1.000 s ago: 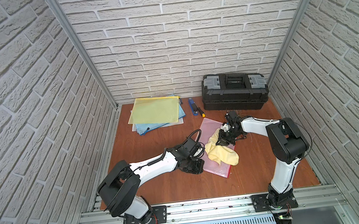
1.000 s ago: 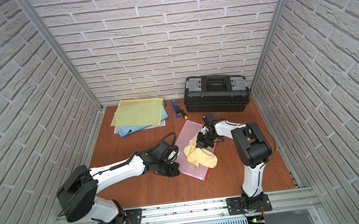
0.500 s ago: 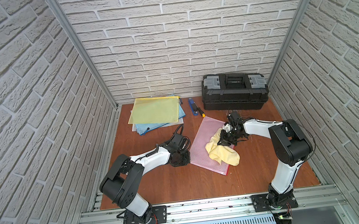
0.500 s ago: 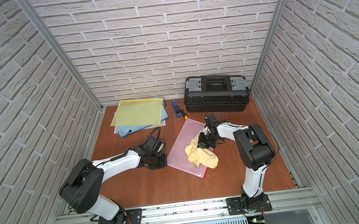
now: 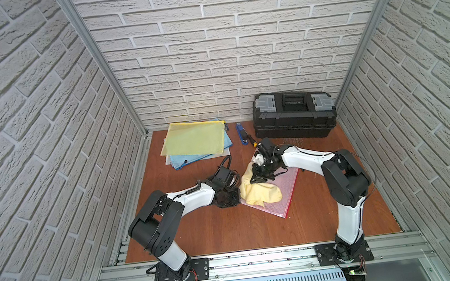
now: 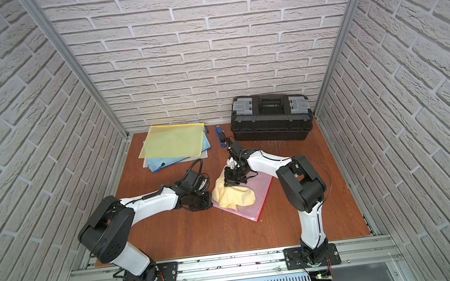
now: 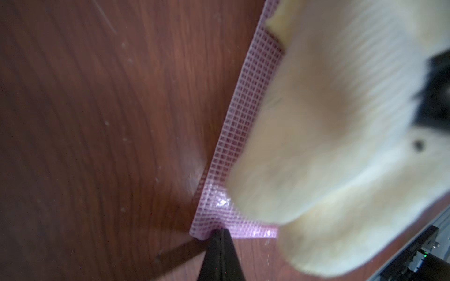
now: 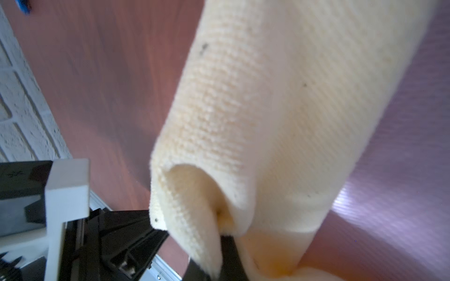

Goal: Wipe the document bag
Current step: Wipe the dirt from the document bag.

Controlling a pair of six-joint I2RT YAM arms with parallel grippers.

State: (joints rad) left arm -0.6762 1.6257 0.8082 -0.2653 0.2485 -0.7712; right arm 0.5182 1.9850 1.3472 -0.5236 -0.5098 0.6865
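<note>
Both top views: yellow cloth [image 5: 261, 193] covers much of pink document bag [image 5: 288, 189]; bag's 9 o'clock side hidden from me. Left gripper [image 5: 234, 200] tips hidden under own wrist; right gripper [image 5: 261, 177] tips buried in cloth. At 11 o'clock on table [image 5: 215, 235], sheets [image 5: 185, 160] under yellow folder [image 5: 193, 138] mostly covered. Small dark item [image 5: 251, 140] beside blue stapler [image 5: 242, 134] too small for me to name. Wrist views: cloth blurred, cut off by frame edges; left fingers [image 7: 214, 258] run off frame.
</note>
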